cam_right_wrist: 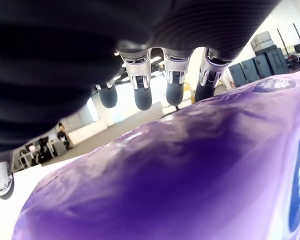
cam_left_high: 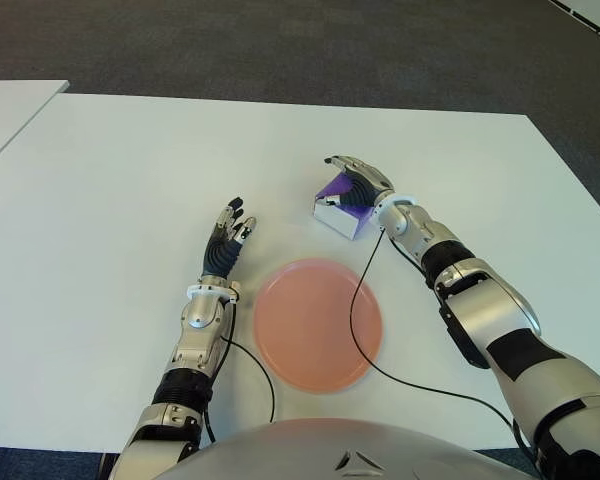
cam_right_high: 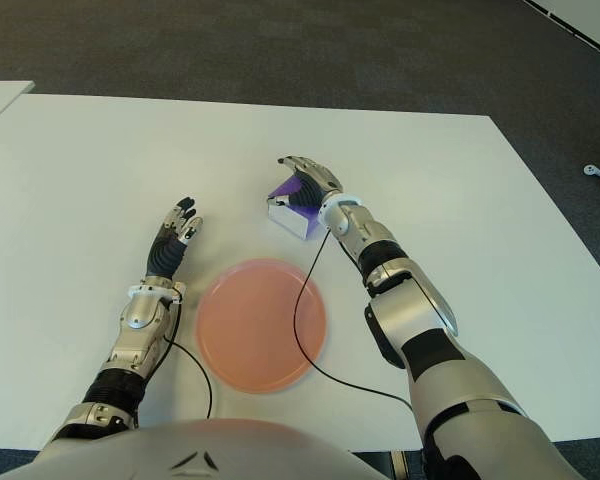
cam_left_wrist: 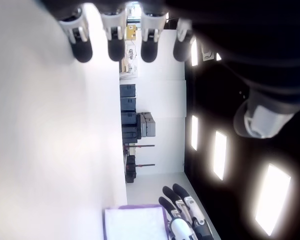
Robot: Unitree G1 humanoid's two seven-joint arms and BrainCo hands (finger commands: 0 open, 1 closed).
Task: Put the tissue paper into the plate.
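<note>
Up close, right robot hand (cam_left_high: 355,183) over tissue pack (cam_right_wrist: 180,170) (purple).

Right hand (cam_left_high: 355,183) reaches forward with fingers extended; left hand (cam_left_high: 227,243) is held on its side above the table, fingers slightly curled.

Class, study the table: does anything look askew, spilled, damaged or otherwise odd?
Nothing spilled or damaged. The purple tissue pack sits flat on the white table, under the right hand. A black cable lies across the empty pink plate. The left hand is open beside the plate.
</note>
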